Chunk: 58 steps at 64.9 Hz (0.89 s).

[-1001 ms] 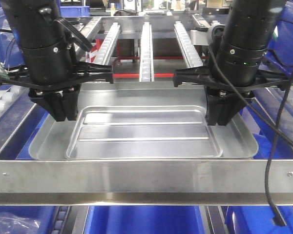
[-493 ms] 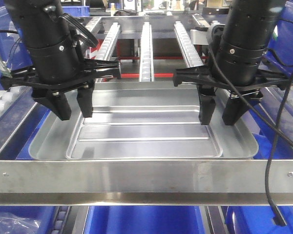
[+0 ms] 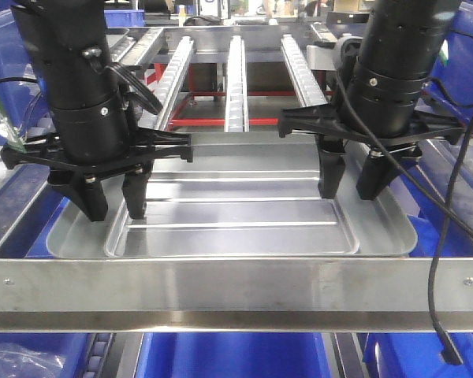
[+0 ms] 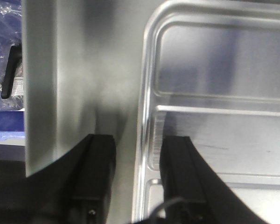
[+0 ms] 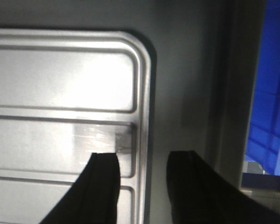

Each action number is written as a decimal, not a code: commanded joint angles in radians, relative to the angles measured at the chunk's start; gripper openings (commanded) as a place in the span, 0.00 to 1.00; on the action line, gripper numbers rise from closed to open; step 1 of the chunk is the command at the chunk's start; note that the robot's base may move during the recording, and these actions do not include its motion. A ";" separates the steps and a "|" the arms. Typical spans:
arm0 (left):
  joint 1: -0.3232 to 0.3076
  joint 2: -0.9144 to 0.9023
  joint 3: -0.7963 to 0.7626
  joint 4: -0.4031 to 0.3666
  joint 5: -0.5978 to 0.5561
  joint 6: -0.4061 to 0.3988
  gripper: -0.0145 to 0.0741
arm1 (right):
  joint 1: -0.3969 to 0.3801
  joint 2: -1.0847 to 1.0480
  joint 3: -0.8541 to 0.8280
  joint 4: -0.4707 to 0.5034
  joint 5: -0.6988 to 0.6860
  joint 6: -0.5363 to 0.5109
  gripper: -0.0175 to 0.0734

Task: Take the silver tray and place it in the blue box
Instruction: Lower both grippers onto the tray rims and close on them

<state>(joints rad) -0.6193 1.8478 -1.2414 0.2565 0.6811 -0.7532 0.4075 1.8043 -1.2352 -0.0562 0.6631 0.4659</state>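
Observation:
The silver tray (image 3: 236, 214) lies flat behind the front rail, its recessed centre panel and two long ridges showing. My left gripper (image 3: 114, 205) is open at the tray's left end. One finger is over the outer flange and the other inside the panel, astride the panel's edge (image 4: 147, 140). My right gripper (image 3: 351, 185) is open at the right end and straddles the panel edge (image 5: 142, 140) in the same way. Neither holds anything. Blue plastic of the blue box (image 3: 38, 236) shows just outside the tray's ends, also in the right wrist view (image 5: 270, 93). Whether the tray rests in it I cannot tell.
A steel cross rail (image 3: 236, 287) spans the front, just below the tray. Roller tracks (image 3: 236, 79) run away behind it. Another blue crate (image 3: 229, 356) sits under the rail, with more blue bins on both sides. A black cable (image 3: 437, 268) hangs at the right.
Both grippers were shut a second ago and have opened. The left gripper has since sunk lower. The right one has barely moved.

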 commanded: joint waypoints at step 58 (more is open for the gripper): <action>0.008 -0.034 -0.031 0.003 -0.008 -0.002 0.37 | -0.001 0.012 -0.033 -0.017 -0.039 -0.002 0.60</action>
<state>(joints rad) -0.6132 1.8597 -1.2432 0.2565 0.6811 -0.7532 0.4075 1.8638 -1.2394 -0.0562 0.6536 0.4666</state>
